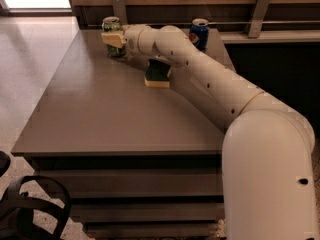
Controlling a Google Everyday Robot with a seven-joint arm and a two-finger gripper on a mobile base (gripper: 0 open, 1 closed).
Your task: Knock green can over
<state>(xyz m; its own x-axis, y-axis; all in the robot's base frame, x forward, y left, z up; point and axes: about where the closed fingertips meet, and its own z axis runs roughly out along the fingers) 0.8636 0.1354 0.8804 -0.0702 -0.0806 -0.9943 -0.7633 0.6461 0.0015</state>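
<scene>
The green can stands upright at the far left corner of the grey table, light green with a silver top rim. My gripper is right against the can's front at mid height and covers part of its body. The white arm reaches to it from the lower right, across the table.
A yellow sponge with a green top lies just under the arm, right of the can. A blue Pepsi can stands at the far right of the table. A wooden wall with metal rail posts runs behind. Tiled floor lies to the left.
</scene>
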